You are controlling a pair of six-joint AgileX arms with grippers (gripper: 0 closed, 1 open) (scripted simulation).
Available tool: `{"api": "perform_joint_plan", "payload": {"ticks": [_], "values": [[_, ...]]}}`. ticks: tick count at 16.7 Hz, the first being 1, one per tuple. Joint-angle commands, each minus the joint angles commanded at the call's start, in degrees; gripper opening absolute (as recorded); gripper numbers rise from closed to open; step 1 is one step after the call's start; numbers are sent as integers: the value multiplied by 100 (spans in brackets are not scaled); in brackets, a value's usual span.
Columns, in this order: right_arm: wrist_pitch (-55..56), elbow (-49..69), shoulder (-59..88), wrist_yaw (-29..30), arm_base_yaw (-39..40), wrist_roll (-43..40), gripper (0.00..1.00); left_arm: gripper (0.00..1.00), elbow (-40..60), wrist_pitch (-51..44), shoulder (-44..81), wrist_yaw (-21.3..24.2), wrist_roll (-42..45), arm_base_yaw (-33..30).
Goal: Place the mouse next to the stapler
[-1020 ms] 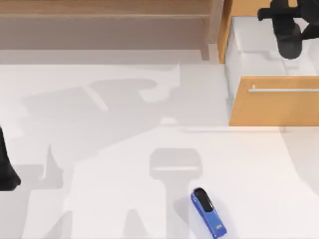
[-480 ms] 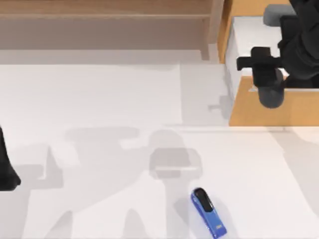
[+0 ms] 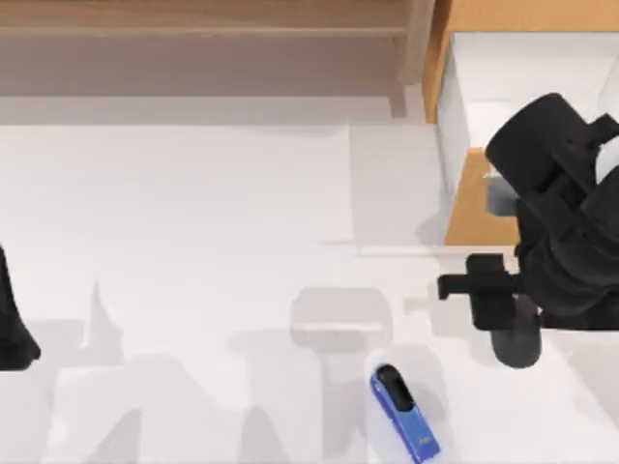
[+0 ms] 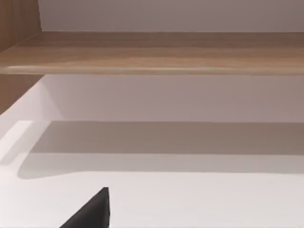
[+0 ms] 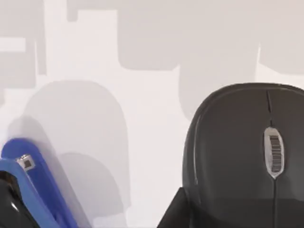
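The mouse (image 3: 519, 350) is a dark grey oval held in my right gripper (image 3: 510, 324), which is shut on it. It hangs over the white table (image 3: 193, 213), to the right of the stapler and apart from it. The blue stapler (image 3: 404, 411) with its black end lies near the table's front edge. In the right wrist view the mouse (image 5: 247, 152) looms large with its scroll wheel visible, and the stapler (image 5: 28, 180) lies off to one side. My left gripper (image 3: 14, 329) is parked at the table's left edge.
An open wooden drawer (image 3: 466, 208) with a white inside juts out at the back right, partly under my right arm. A wooden shelf (image 3: 193, 24) runs along the back, also seen as the shelf (image 4: 152, 52) in the left wrist view.
My right arm has carried the mouse out of the drawer at the back right, forward and down toward the table beside the stapler. The stapler and left arm have not moved.
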Motion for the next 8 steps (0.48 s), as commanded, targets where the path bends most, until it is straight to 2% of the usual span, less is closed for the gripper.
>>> {"api": "perform_joint_plan", "payload": {"ticks": [4,8], "values": [[169,-741,-97,2,348,342,0,100,0,0,0,0,0,0],[227,-986,-112,-1,462,449,0,100,0,0,0,0,0,0]]}}
